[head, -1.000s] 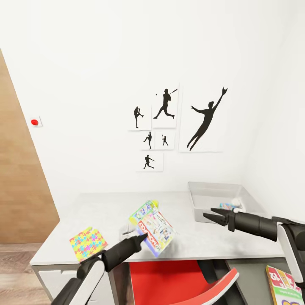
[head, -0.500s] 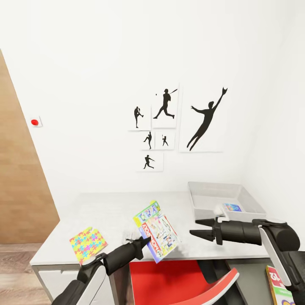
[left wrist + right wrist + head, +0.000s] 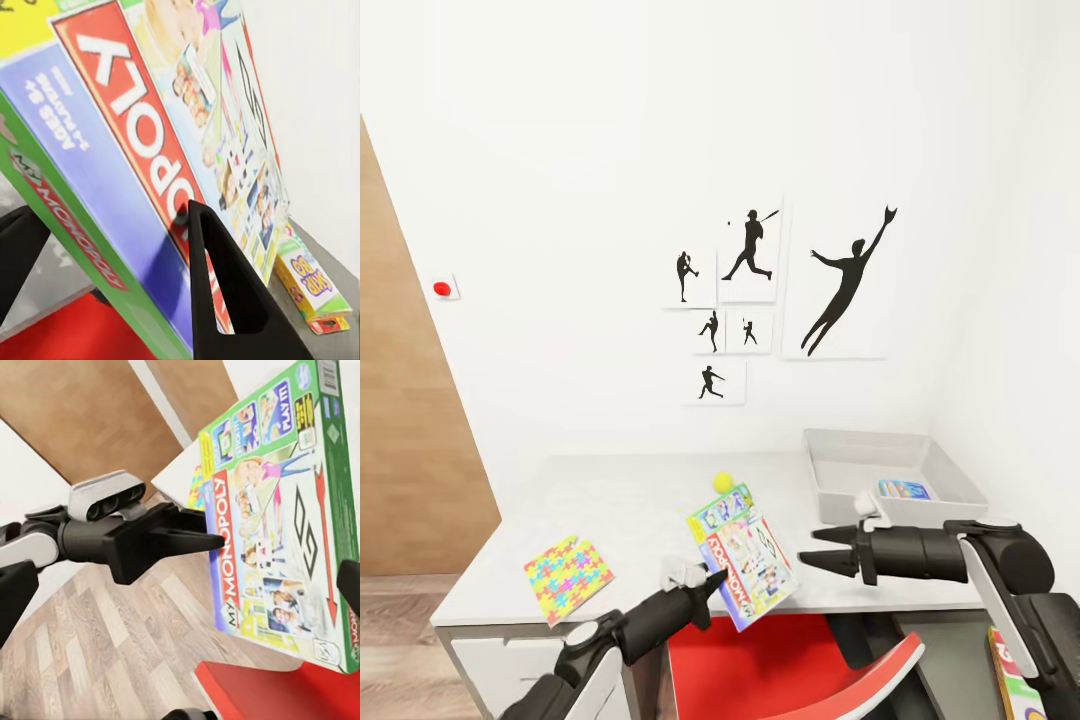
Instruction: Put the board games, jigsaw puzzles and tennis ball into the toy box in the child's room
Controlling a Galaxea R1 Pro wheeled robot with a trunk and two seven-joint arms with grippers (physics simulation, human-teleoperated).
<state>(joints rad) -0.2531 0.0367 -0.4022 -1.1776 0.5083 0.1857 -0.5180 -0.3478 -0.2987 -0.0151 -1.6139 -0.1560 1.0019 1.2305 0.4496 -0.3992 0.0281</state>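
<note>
Ideally the left gripper, fingers clamped on the Monopoly box, carries it level toward the toy box past the right gripper, fingers apart.

We saw a green-edged Monopoly box with a red logo band and blue side, a multicoloured jigsaw puzzle, a yellow-green tennis ball, a light-grey toy box, a red chair, black grippers.
</note>
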